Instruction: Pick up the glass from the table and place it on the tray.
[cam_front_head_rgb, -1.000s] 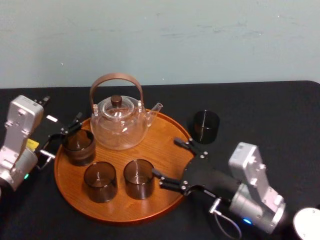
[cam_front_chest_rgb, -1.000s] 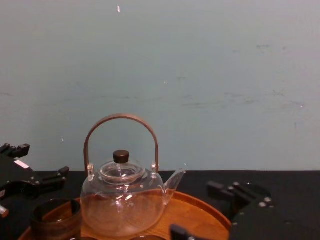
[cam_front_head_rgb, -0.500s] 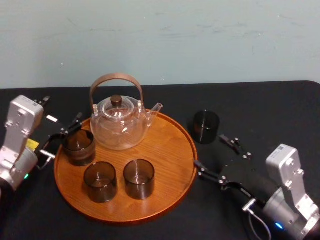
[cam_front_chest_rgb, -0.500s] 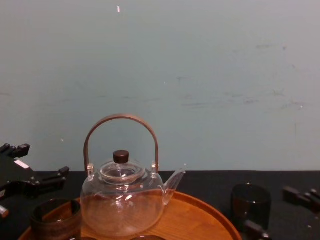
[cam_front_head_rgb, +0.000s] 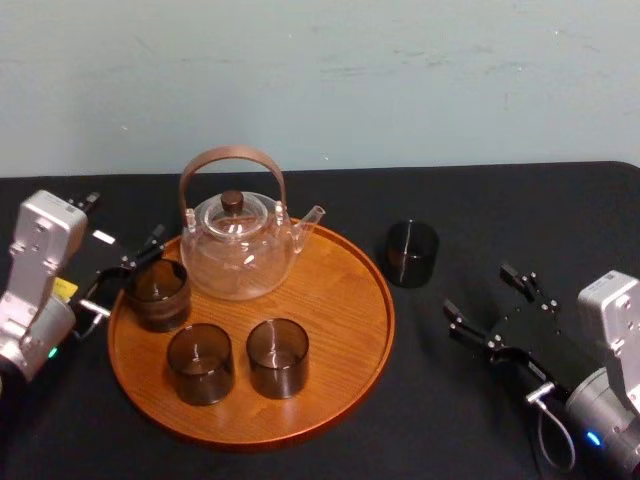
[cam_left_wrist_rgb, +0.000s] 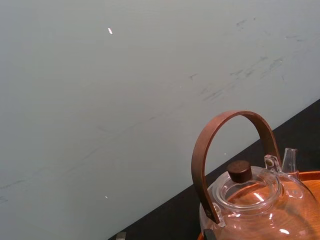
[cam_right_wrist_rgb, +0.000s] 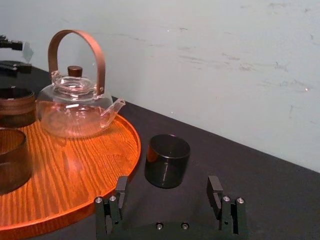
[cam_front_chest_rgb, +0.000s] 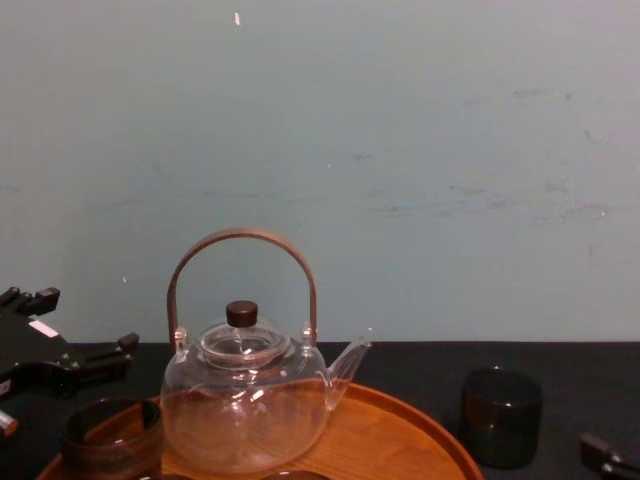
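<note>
ahead of the right gripper (cam_front_head_rgb: 482, 292), fingers apart, a smooth dark cylindrical glass (cam_front_head_rgb: 412, 253) stands just off the round wooden tray (cam_front_head_rgb: 345, 290); left gripper (cam_front_head_rgb: 123, 274) idle, fingers spread.

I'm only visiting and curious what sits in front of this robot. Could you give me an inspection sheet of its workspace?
Surface: black table, cloth-like.
Job's things: lone dark glass on the table, right of the wooden tray, apart from its rim.
Clutter: glass teapot and three tray glasses, all on the tray.
Grippers: left gripper open at the tray's left rim; right gripper open, right of the lone glass, holding nothing.
Cables: grey cable loop by the right wrist.
Surroundings: pale wall.
</note>
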